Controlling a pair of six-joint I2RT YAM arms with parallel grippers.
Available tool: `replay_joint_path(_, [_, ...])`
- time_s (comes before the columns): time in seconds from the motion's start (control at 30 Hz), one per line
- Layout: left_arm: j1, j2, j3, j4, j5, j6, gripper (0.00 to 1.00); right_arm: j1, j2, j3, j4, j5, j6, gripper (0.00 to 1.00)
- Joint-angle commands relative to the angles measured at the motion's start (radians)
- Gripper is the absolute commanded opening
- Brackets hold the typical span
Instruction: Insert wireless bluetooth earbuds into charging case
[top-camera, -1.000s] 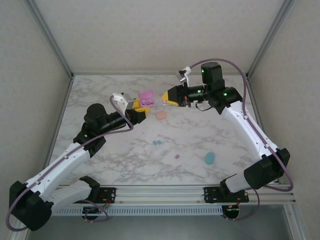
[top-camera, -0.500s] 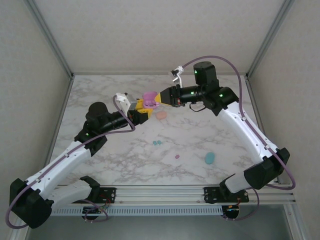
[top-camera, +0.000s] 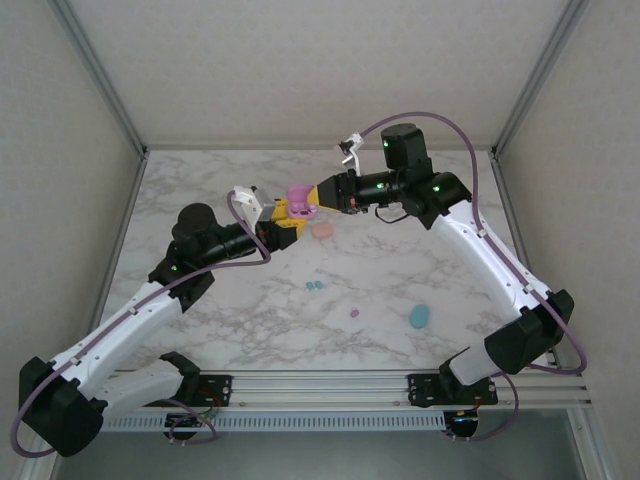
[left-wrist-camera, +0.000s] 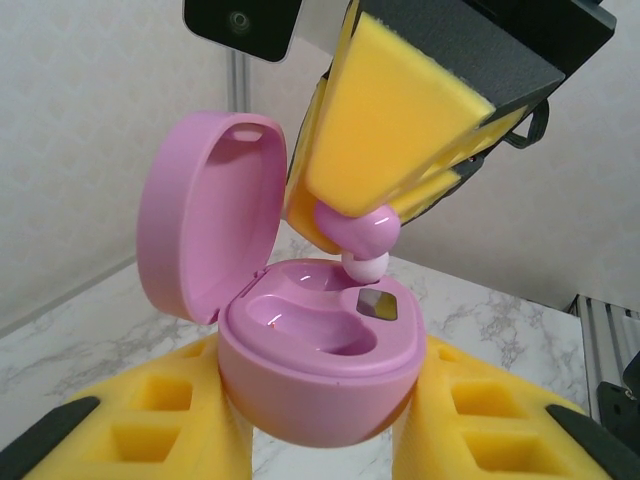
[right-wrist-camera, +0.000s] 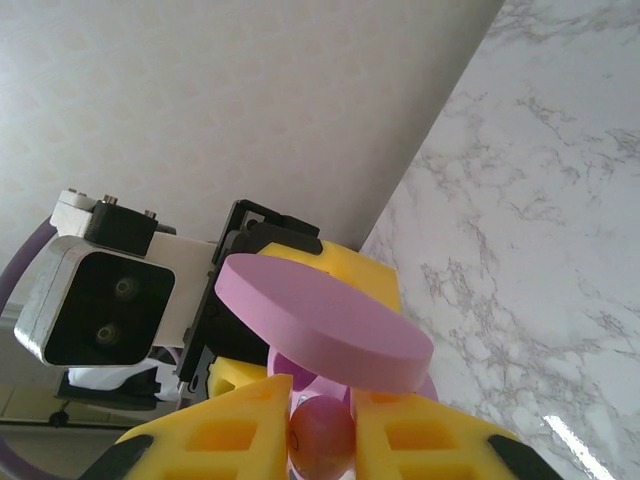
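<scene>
An open pink-purple charging case (left-wrist-camera: 320, 370) is held above the table with my left gripper (left-wrist-camera: 320, 445) shut around its base and its lid (left-wrist-camera: 205, 215) tipped back to the left. My right gripper (right-wrist-camera: 322, 432) is shut on a pink-purple earbud (left-wrist-camera: 362, 238). The bud's tip hangs just over the case's back right socket, and the front socket lies empty. In the top view both grippers meet at the case (top-camera: 298, 196), left gripper (top-camera: 283, 214) below it, right gripper (top-camera: 312, 199) beside it. In the right wrist view the lid (right-wrist-camera: 320, 320) hides the sockets.
A peach case (top-camera: 322, 230) lies on the marble table just right of the left gripper. Two teal earbuds (top-camera: 314, 286) sit mid-table, a small pink earbud (top-camera: 354, 313) nearer the front, and a teal case (top-camera: 419, 317) to the right front.
My right gripper has moved left with the earbud until it reached the open case. My left gripper has shifted slightly right with the case.
</scene>
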Motion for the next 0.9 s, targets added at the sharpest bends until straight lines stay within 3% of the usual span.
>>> replay_joint_path(0.0, [-0.009, -0.01, 0.037, 0.019, 0.028, -0.001, 0.33, 0.01, 0.014, 0.027, -0.003, 0.027, -0.015, 0.2])
replay_joint_path(0.87, [-0.009, -0.001, 0.028, 0.078, 0.013, -0.051, 0.33, 0.02, 0.023, 0.071, -0.104, 0.112, -0.079, 0.32])
